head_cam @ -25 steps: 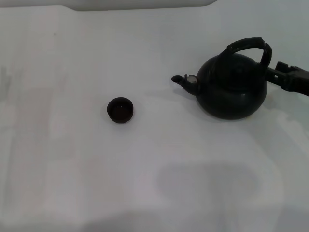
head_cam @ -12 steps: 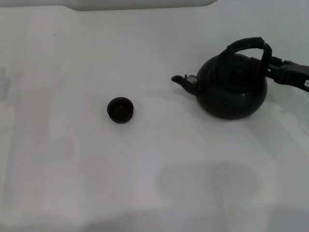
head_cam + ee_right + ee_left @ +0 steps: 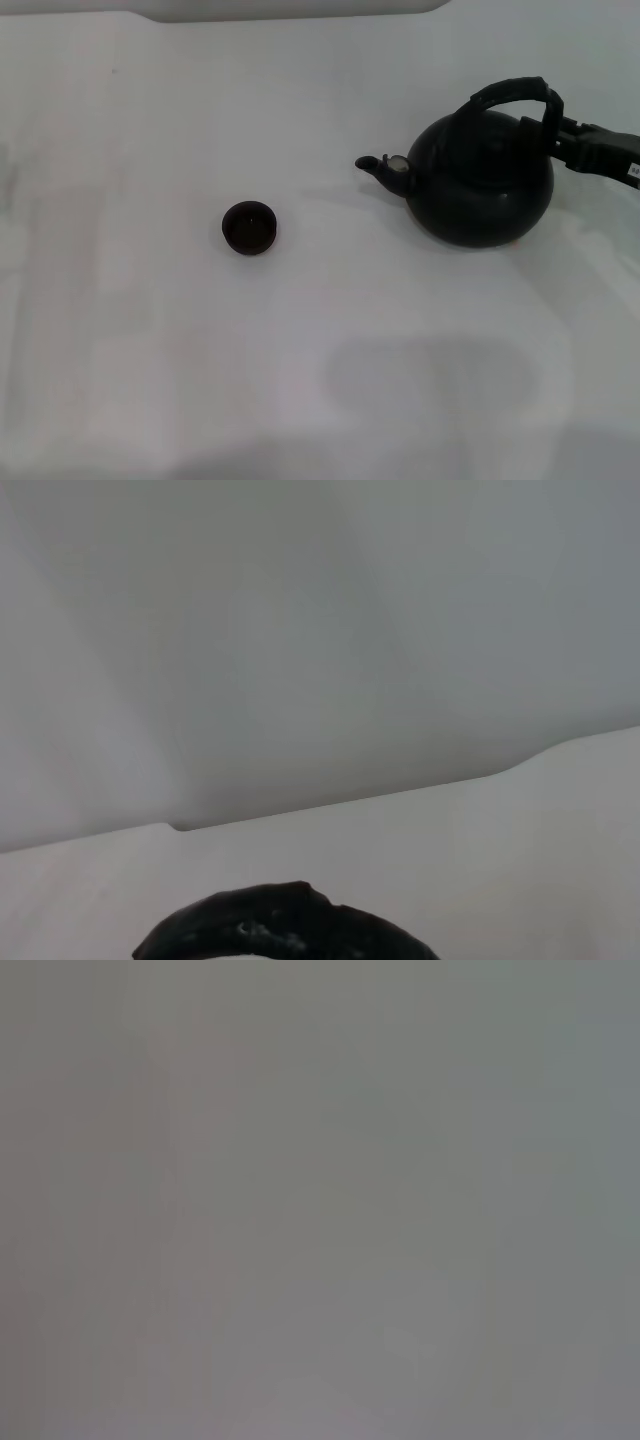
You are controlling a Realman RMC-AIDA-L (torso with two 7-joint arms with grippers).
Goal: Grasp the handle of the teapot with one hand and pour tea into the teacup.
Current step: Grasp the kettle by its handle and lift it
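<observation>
The matte-black teapot (image 3: 480, 180) stands at the right of the white table, its short spout (image 3: 380, 168) pointing left toward the teacup. The thick black handle (image 3: 515, 92) arches over its top; part of that arch also shows in the right wrist view as the handle (image 3: 285, 925). My right gripper (image 3: 562, 137) comes in from the right edge and meets the handle's right leg. The small dark teacup (image 3: 249, 227) sits alone left of centre, well apart from the pot. My left gripper is out of view.
The white table (image 3: 320, 380) spreads wide around both objects. A pale raised ledge (image 3: 290, 8) runs along the far edge. The left wrist view shows only flat grey.
My right gripper has shifted slightly at the handle's right leg and started to close. The teapot has barely shifted and the teacup has not moved.
</observation>
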